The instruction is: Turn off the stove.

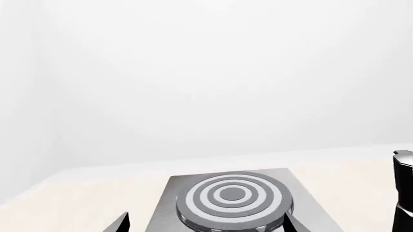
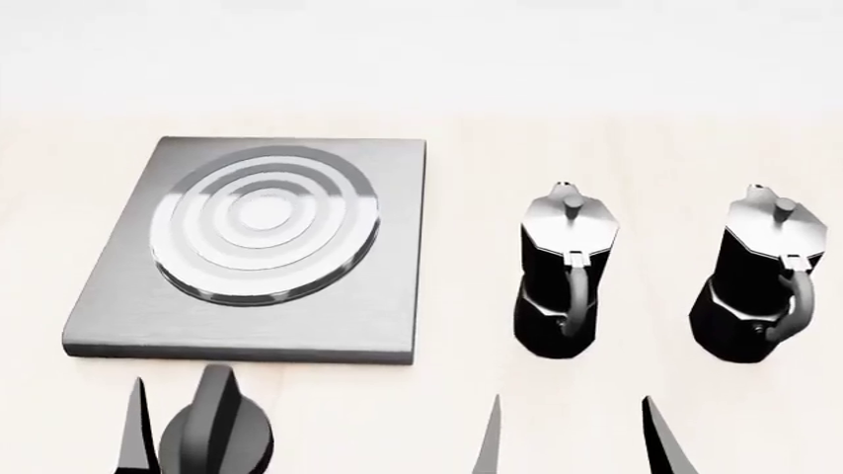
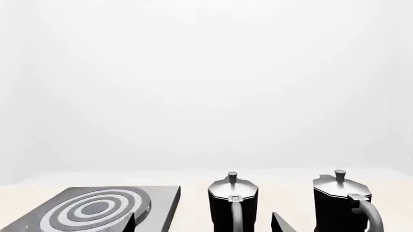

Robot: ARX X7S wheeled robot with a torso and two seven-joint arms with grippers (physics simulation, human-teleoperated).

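head view: stove (image 2: 121,314) on pale wood tabletop (image 2: 633,148), white walls; both jaws wide, empty.

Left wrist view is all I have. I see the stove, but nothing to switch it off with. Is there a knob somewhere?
Observer: Yes. The head view shows a black knob on the table, just in front of the stove, toward its left corner.
Operator: Where is my left hand relative to it?
Observer: One finger shows just left of the knob. I cannot see the other finger there.
Operator: What is the dark thing beside the stove?
Observer: Likely the nearer moka pot. A second pot stands to the right of it.
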